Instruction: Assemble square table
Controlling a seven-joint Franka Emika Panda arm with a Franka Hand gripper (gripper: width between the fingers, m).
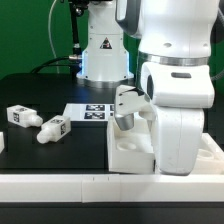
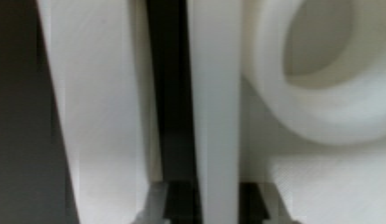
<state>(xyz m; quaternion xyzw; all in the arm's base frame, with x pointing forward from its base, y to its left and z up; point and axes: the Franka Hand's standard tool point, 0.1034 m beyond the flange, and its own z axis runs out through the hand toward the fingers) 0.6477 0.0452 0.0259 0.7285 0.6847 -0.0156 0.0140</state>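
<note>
Lab: marker board [image 1: 90,111], green backdrop [image 1: 25,35]

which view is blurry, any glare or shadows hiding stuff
Wrist view: out of focus, so close that the square table and its round socket blur into bright white. Exterior view: fairly sharp and evenly lit, the legs stand out on the dark table.

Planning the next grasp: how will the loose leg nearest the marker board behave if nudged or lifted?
The leg lies on its side on the black table and looks boxy, so a nudge would not easily roll it. It seems to be rigid plastic, so it is probably stiff and light. Its smooth surface might slip in a loose pinch.
</note>
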